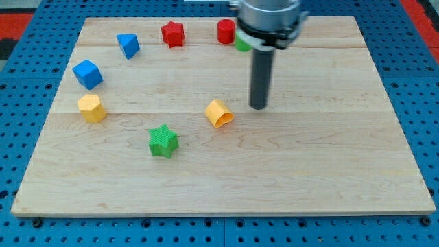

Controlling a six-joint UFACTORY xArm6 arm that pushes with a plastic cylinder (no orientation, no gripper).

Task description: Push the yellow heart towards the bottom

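The yellow heart [219, 113] lies near the middle of the wooden board [309, 165]. My tip [258, 107] stands on the board just to the heart's right and a little toward the view's top, with a small gap between them. The dark rod rises from the tip to the arm's head at the view's top.
A green star [163, 140] lies left and below the heart. A yellow hexagon [91, 108] and a blue cube [88, 74] sit at the left. A blue triangle [128, 45], red star [173, 33], red cylinder [226, 31] and a partly hidden green block [241, 45] line the top.
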